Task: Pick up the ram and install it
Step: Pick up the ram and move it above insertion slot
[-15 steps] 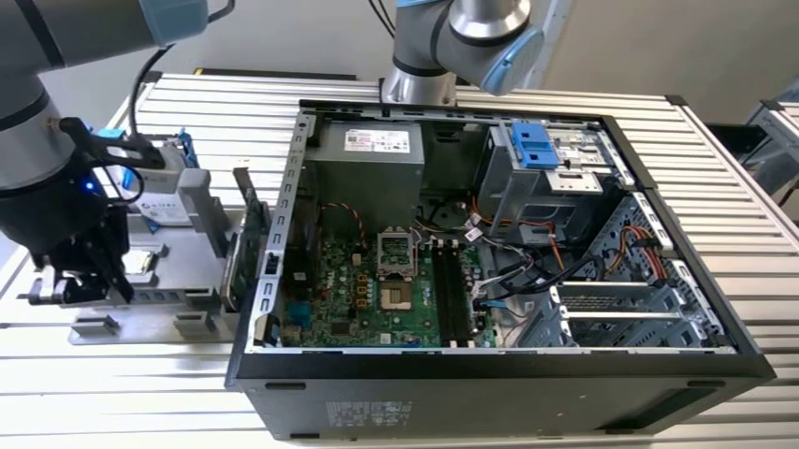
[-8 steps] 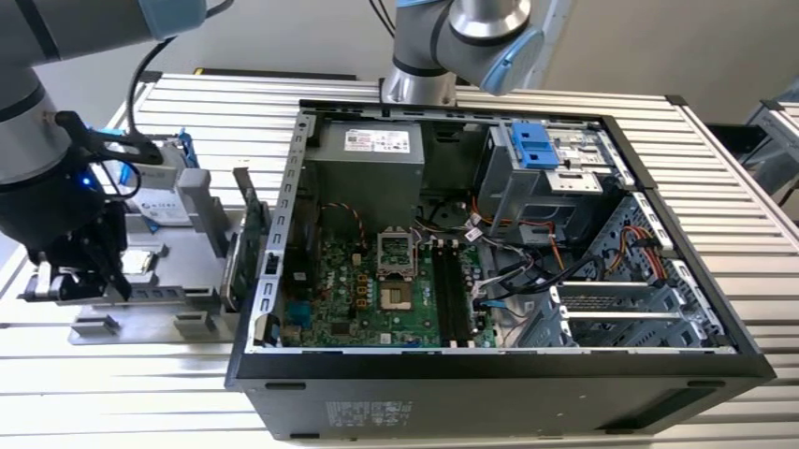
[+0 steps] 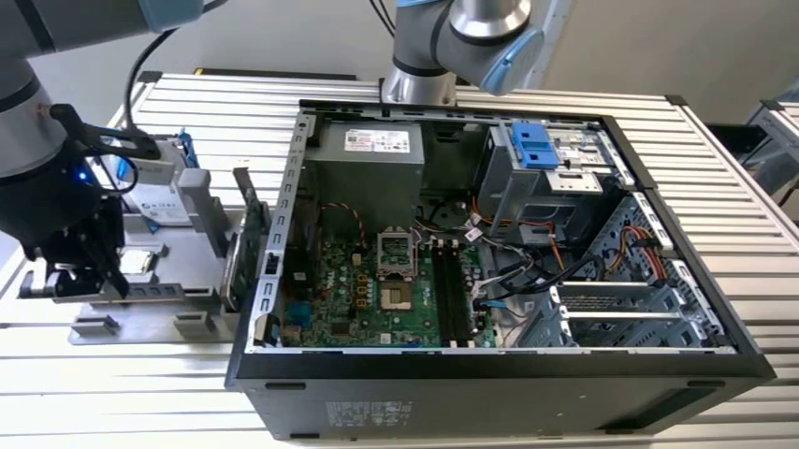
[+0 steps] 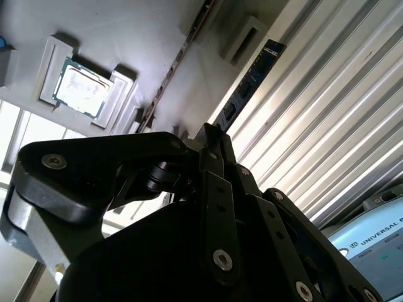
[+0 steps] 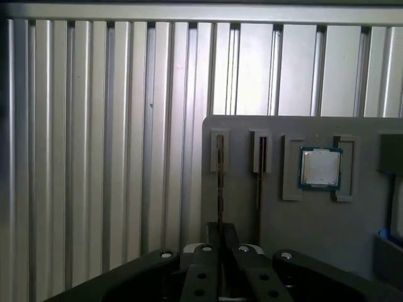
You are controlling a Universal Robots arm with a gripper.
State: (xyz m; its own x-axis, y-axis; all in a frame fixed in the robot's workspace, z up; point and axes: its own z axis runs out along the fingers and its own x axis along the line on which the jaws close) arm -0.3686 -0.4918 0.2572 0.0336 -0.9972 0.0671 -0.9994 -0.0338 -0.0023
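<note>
— Where was the ram (image 5: 220, 176)?

— It hung in my gripper, lifted out of a narrow slot of the grey fixture plate (image 5: 315, 239), close to that plate's edge. My gripper (image 5: 220, 228) had its 2 fingers drawn together on the ram's upper edge, pinching it. Just beside it, in a parallel slot, stood 1 more thin stick (image 5: 260, 170), apart from mine.

— How much room did you have?

— Past the plate's edge lay bare ribbed aluminium table (image 5: 94, 157), long straight grooves all the way. In the exterior view I hung at the exterior view's left, and the open computer case (image 3: 500, 374) sat well apart toward the right, its black wall facing the plate.

— Anything hard to make out?

— My black linkage covered the ram's near end in both wrist views. Its chips were only dark patches in the second wrist view. A square, silvery processor (image 5: 320, 168) lay flat in its own pocket nearby.
</note>
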